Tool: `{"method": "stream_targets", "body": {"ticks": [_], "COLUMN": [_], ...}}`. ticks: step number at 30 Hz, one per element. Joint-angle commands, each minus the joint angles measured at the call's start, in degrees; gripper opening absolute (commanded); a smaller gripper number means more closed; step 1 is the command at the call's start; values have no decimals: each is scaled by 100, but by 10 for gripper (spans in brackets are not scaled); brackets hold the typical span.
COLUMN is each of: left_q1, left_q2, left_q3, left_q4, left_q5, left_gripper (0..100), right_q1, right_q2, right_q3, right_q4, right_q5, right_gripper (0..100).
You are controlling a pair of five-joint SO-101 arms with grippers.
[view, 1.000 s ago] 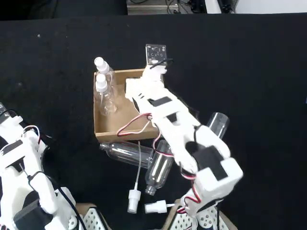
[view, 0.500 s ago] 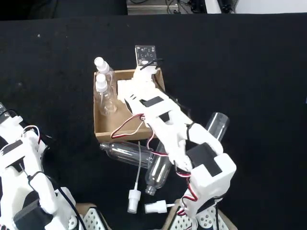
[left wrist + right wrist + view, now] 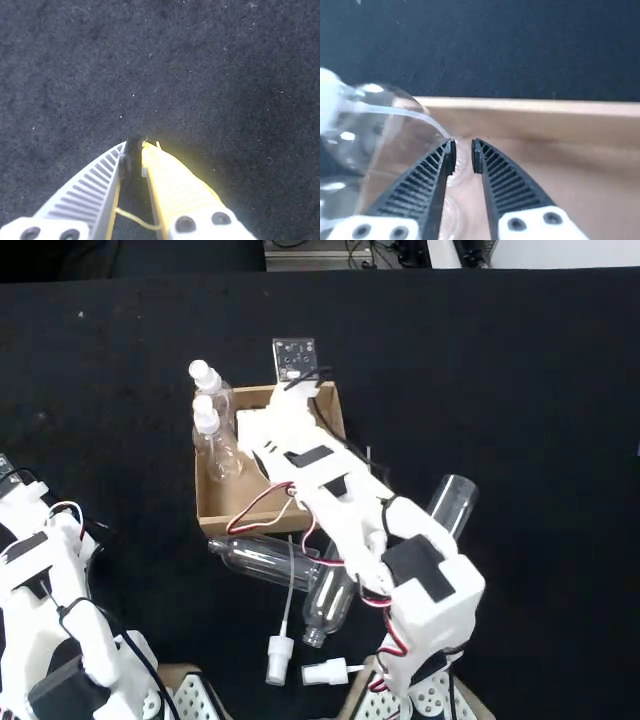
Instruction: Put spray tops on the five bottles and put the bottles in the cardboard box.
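Observation:
The cardboard box (image 3: 224, 512) lies at mid-table. Two clear bottles with white spray tops (image 3: 212, 430) stand against its left wall, leaning slightly outward. My right gripper (image 3: 248, 426) hangs inside the box just right of them. In the right wrist view it (image 3: 463, 148) is open by a narrow gap, holding nothing, with a capped bottle (image 3: 365, 130) against one finger. Three uncapped bottles lie outside the box: one (image 3: 262, 558) by its near wall, one (image 3: 330, 602) beside that, one (image 3: 452, 500) half hidden behind the right arm. My left gripper (image 3: 134, 146) is shut over bare black cloth.
Two loose spray tops lie near the front edge, one (image 3: 279, 652) with its long tube pointing toward the box, the other (image 3: 328, 673) on its side. The left arm (image 3: 50, 620) stays at the front left corner. Black cloth covers the table.
My right arm has swung left across the box. The two capped bottles have shifted a little to the left with it. The left arm has not moved.

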Motion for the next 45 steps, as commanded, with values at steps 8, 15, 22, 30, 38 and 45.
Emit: {"method": "stream_targets", "body": {"ticks": [8, 15, 22, 30, 38, 45], "left_q1": [66, 66, 66, 66, 66, 66], "left_q2": [9, 9, 9, 9, 9, 0], "left_q3": [-338, -338, -347, -347, -338, -338], "left_q4": [-97, -97, -97, -97, -97, -97], "left_q5": [26, 26, 26, 26, 26, 26], "left_gripper": [36, 36, 36, 36, 36, 36], "right_q1": [35, 448, 378, -501, -897, -949], "right_q2": [4, -892, -2501, -2695, -2668, -2659], "right_q3": [-497, 48, 356, 514, 708, 1015], "right_q4": [-158, 123, 2655, 3182, 3147, 2462], "right_q5": [0, -9, 0, -62, -70, -413], "right_gripper": [53, 53, 53, 53, 53, 53]}}
